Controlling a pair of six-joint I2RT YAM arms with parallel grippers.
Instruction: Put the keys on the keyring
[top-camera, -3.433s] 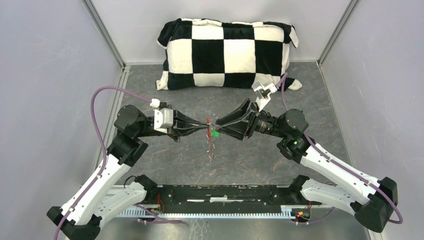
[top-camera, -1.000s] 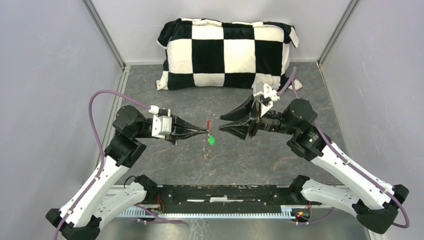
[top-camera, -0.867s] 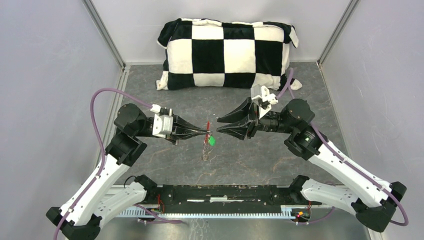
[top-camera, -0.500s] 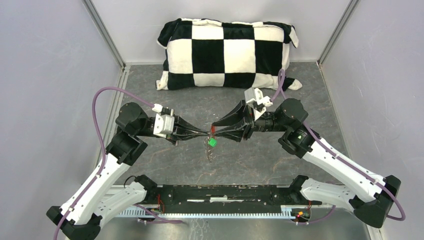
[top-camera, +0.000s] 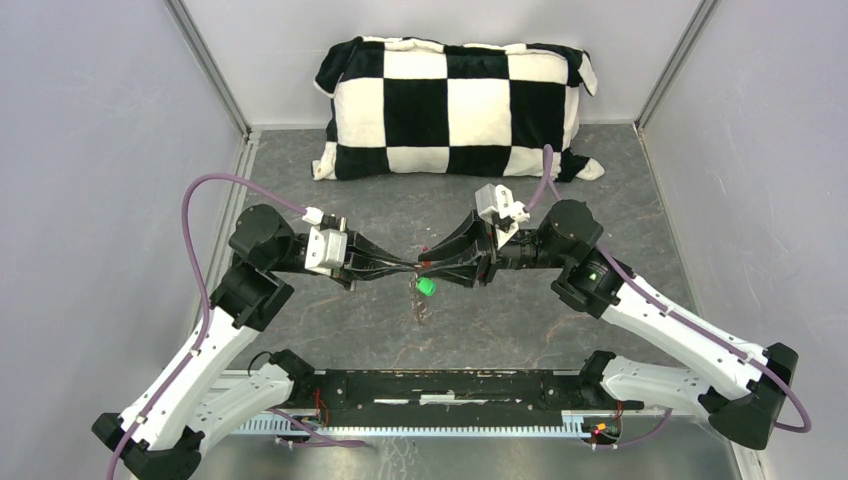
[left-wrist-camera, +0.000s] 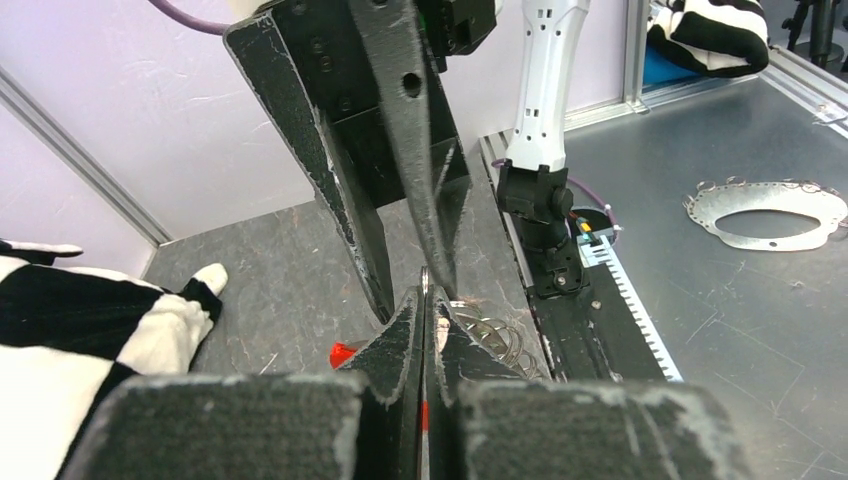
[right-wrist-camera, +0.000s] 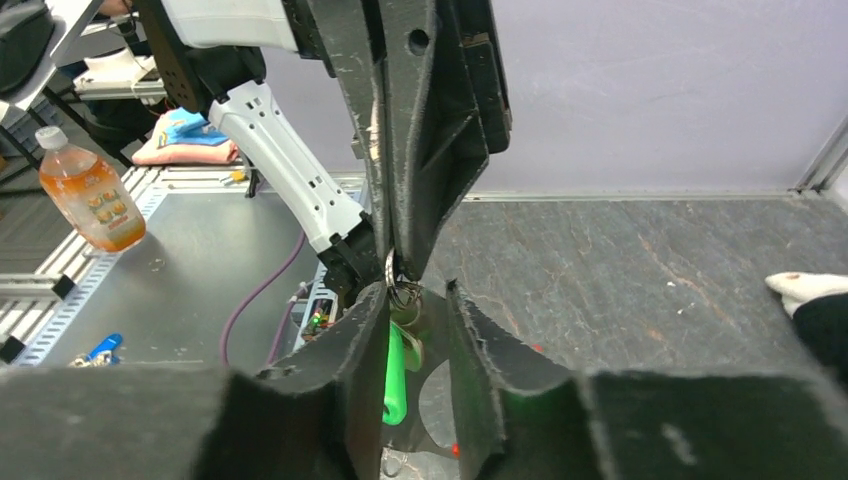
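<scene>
Watching mid-frame in the top view, I see my left gripper (top-camera: 412, 268) pinched shut on the keyring (right-wrist-camera: 398, 287), held above the table (top-camera: 330, 190). Immediately right, my right gripper (top-camera: 428, 267) meets it tip to tip, fingers apart, with the green key (right-wrist-camera: 395, 375) hanging between them.

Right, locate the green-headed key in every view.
Top external: green-headed key at centre, just below the left gripper.
Left wrist: not in view.
Right wrist: low centre, in the gap between the fingers of the right gripper.
Shared landmark: checkered pillow, in all three.
</scene>
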